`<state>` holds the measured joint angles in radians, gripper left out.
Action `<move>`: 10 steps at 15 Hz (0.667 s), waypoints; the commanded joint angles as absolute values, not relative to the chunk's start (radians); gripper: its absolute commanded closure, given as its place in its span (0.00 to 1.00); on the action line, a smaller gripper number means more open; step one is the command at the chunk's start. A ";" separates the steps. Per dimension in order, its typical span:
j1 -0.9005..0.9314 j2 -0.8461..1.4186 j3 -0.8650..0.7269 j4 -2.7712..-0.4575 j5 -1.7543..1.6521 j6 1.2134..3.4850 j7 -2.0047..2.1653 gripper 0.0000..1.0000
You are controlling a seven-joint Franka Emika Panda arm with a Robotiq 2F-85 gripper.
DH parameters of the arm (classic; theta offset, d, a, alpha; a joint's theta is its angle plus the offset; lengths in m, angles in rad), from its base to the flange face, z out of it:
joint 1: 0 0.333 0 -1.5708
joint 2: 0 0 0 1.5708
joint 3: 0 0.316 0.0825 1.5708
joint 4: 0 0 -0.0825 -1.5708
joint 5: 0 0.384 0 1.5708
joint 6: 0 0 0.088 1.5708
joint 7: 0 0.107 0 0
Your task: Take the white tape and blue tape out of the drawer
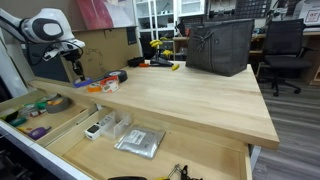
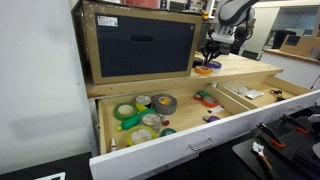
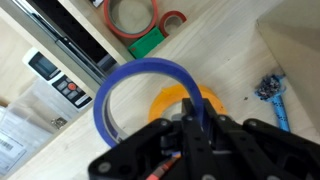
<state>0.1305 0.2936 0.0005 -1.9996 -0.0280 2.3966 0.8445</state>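
My gripper (image 3: pixel 195 120) is shut on the edge of the blue tape (image 3: pixel 140 66), a thin blue ring held flat just above an orange roll (image 3: pixel 165 99) on the wooden bench top. In both exterior views the gripper (image 1: pixel 75 67) (image 2: pixel 210 55) hangs over the back of the bench, beside the open drawer (image 1: pixel 62 124) (image 2: pixel 190 146). The blue tape shows under it (image 2: pixel 206 68). A whitish roll (image 2: pixel 151 121) lies in the drawer's end compartment among green, yellow and grey rolls; I take it for the white tape.
A red roll (image 3: pixel 130 15) and a green item (image 3: pixel 150 43) lie in the drawer below the bench edge. A dark bag (image 1: pixel 220 45) stands on the bench. A large box with a black front (image 2: pixel 140 45) stands at the bench's end. A blue object (image 3: pixel 272 90) lies nearby.
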 commanded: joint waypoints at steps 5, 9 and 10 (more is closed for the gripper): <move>0.111 0.378 -0.002 -1.833 0.037 2.272 0.822 0.97; 0.113 0.422 -0.005 -1.771 0.046 2.235 0.833 0.97; 0.114 0.435 -0.007 -1.755 0.047 2.228 0.837 0.97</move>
